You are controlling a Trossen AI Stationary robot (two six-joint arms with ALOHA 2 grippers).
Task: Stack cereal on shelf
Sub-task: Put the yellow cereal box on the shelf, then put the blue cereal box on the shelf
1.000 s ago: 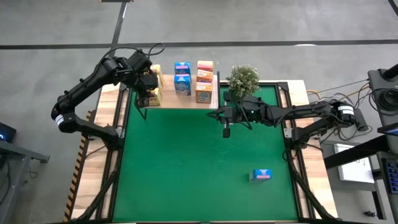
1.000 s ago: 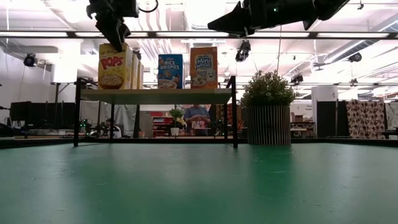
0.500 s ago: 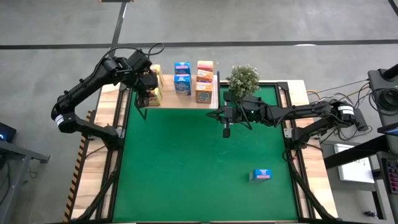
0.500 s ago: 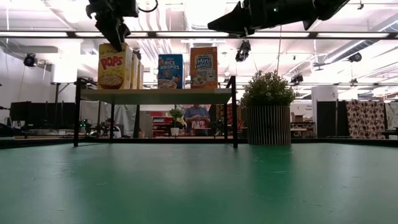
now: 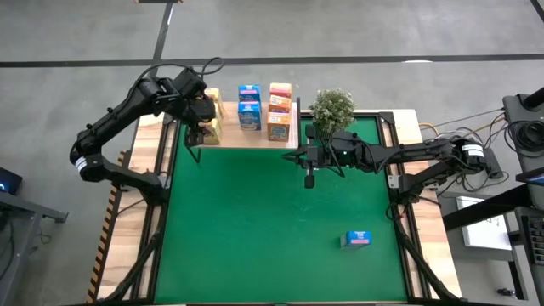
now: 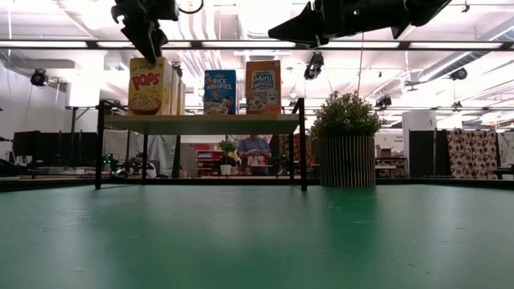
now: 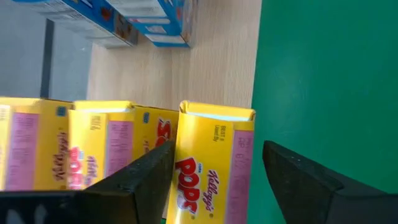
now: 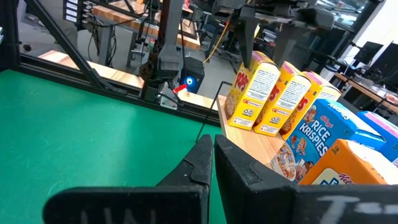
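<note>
Front yellow cereal box [image 7: 211,165] between spread, unclamped left gripper [image 7: 214,180] fingers, apt to topple if snagged on withdrawal.

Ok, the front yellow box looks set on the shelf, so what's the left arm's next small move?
Probably lift the left gripper straight up and clear. Its fingers stand apart on either side of the front yellow box, which stands upright on the shelf. One blue box lies on the green mat.
</note>
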